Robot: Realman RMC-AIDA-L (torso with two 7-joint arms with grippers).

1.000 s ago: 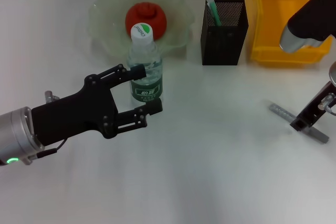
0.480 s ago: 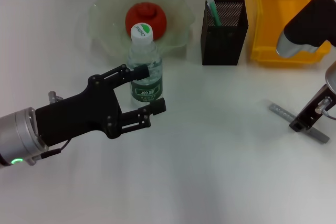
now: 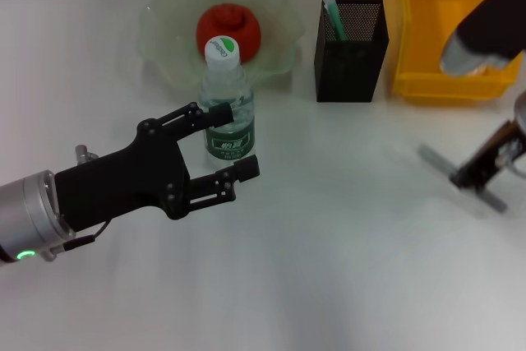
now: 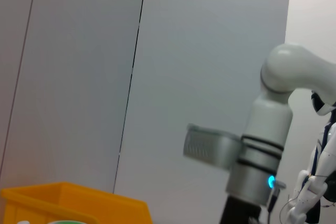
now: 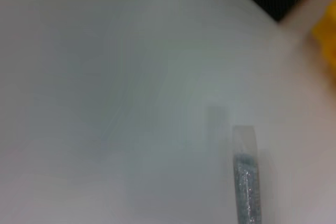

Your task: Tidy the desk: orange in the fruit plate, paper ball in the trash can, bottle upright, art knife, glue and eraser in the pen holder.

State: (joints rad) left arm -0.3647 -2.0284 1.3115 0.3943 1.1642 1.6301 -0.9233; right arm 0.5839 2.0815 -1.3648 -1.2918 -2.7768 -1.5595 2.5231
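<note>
Since a second ago the right gripper (image 3: 485, 166) has lifted slightly at the desk's (image 3: 329, 269) right edge, its fingers closed on the glue (image 3: 460, 177). The left gripper (image 3: 223, 144) has stayed put by the bottle (image 3: 227, 100); its jaws stand wide, flanking the label without clamping. The bottle stands upright, just in front of the fruit plate (image 3: 164, 30) holding the orange (image 3: 228, 27). Right of the bottle, bare desk stretches toward the pen holder (image 3: 352, 47) — art knife (image 3: 333, 12) inside — and the trash can (image 3: 427, 30).
</note>
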